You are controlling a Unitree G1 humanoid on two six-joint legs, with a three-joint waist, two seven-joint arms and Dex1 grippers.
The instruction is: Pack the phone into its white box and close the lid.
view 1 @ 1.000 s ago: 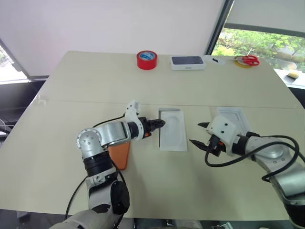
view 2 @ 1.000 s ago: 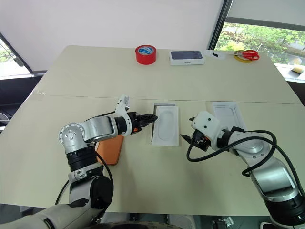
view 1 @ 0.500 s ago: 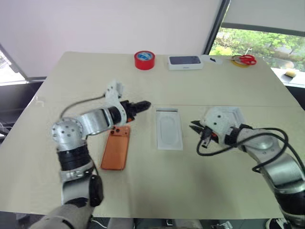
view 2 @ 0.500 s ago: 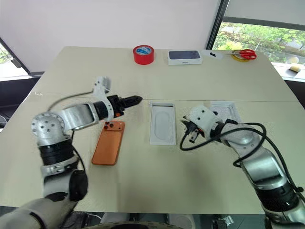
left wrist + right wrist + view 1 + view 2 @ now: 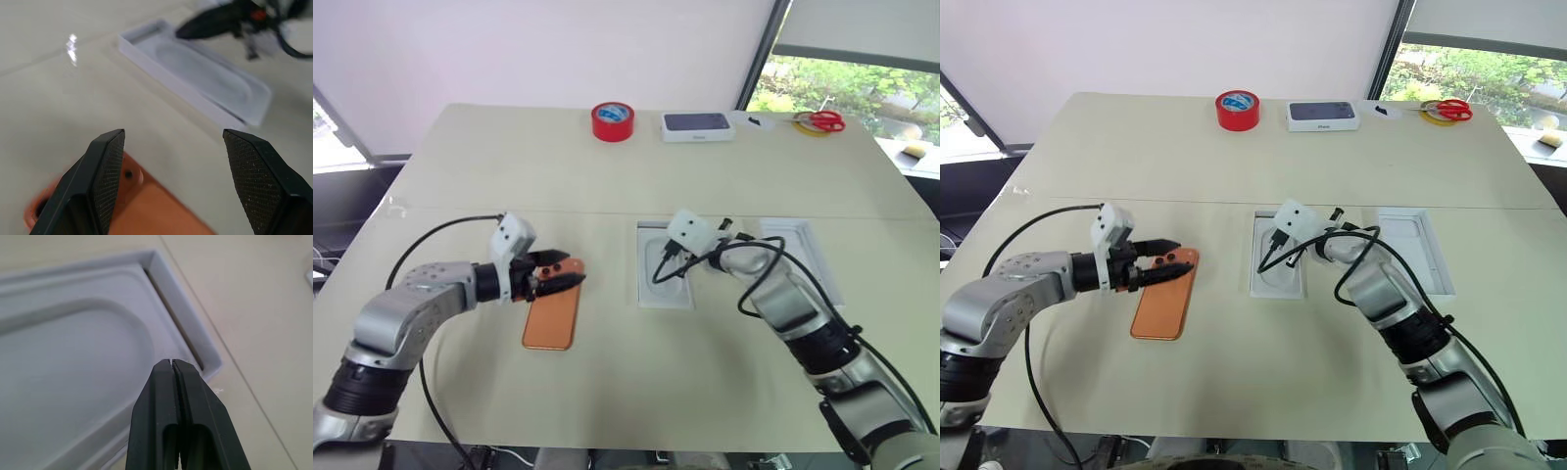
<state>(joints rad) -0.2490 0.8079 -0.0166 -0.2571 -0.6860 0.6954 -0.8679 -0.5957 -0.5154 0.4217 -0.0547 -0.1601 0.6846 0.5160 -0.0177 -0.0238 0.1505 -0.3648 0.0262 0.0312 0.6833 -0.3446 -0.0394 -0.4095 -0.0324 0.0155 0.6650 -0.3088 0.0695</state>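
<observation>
A pale beige table (image 5: 607, 176) beside a window carries everything; take the white box (image 5: 647, 235), the tray at the table's middle with a moulded insert in it, as your landmark. The phone (image 5: 552, 313) lies back-up on the robot's left of the box, near but apart from it, its lens corner at the far end. The lid (image 5: 813, 257) lies ridged side up on the box's other side. Your left gripper (image 5: 560, 278) hovers over the phone's lens end with its fingers spread wide and nothing between them. Your right gripper (image 5: 172, 363) has its fingers pressed together, empty, poised over the box's far-right corner. Judge the phone stiff, fairly dense, smooth and slippery; it is best pinched across its long edges near mid-length, avoiding the lenses. Compared with a second ago, the left gripper has withdrawn from beside the box to the phone, and the right has closed and advanced onto the box.
</observation>
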